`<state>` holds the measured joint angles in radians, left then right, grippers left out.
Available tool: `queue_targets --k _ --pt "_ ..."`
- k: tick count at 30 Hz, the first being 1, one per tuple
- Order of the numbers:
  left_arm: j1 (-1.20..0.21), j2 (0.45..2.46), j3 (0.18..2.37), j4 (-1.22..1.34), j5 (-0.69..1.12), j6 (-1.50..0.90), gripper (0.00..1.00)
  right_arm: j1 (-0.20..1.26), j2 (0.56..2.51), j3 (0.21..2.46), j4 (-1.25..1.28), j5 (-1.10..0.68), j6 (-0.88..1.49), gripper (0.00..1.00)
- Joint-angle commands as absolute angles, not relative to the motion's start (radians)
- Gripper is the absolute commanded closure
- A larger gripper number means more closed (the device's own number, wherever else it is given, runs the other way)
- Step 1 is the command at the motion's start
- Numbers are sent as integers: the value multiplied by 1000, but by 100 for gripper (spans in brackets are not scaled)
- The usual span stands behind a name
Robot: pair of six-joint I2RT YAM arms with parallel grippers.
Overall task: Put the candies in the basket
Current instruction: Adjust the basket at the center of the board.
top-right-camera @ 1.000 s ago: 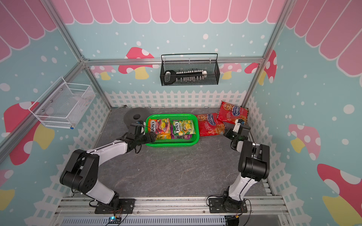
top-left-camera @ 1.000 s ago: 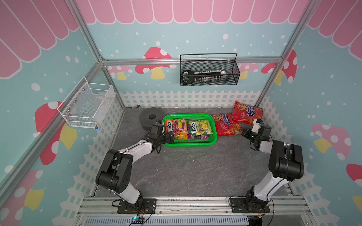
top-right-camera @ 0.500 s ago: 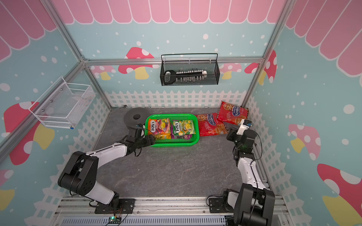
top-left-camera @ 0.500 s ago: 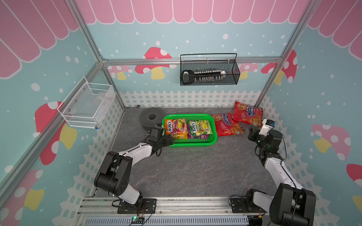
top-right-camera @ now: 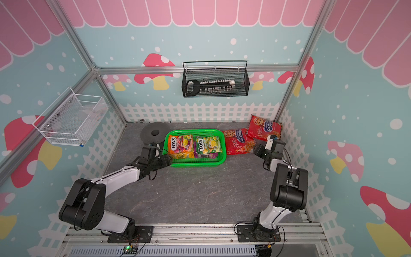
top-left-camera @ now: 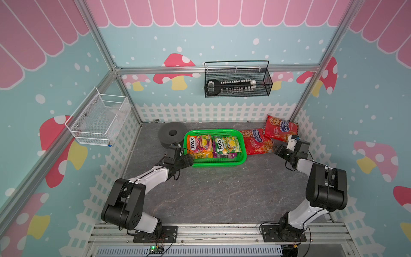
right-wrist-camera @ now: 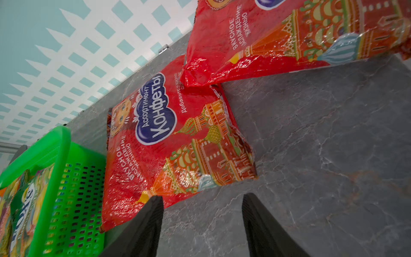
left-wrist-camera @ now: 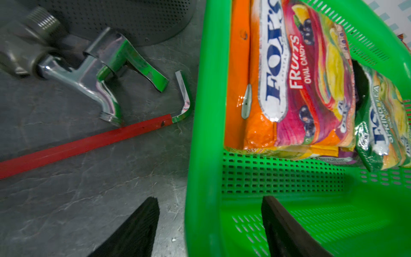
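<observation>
Fox's bags in basket, candy bags just right of basket

Robot lab test cell dressed up as a play scene, not a real home or shop: aluminium frame boxes it in, walls are printed backdrop with mushrooms, pink scallops, white picket fence. Left arm and right arm bolted to a metal rail at the front, bare circuit board with green light below. Grey stone-look surface; black wire basket and white mesh basket hang on the walls
</observation>
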<state>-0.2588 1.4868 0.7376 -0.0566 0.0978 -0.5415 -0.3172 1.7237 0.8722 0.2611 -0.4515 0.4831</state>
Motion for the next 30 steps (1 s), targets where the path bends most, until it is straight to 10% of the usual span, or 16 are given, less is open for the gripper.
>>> queue_targets --k 1,20,30 --pt "-253 1480 719 -155 115 -536 25 -328 1776 917 274 -477 495 37" --pt "-242 1346 649 -278 199 -492 79 -339 1986 1066 196 -640 424 38" --pt "-242 1285 603 -348 226 -463 85 -383 1958 1043 145 -658 410 37"
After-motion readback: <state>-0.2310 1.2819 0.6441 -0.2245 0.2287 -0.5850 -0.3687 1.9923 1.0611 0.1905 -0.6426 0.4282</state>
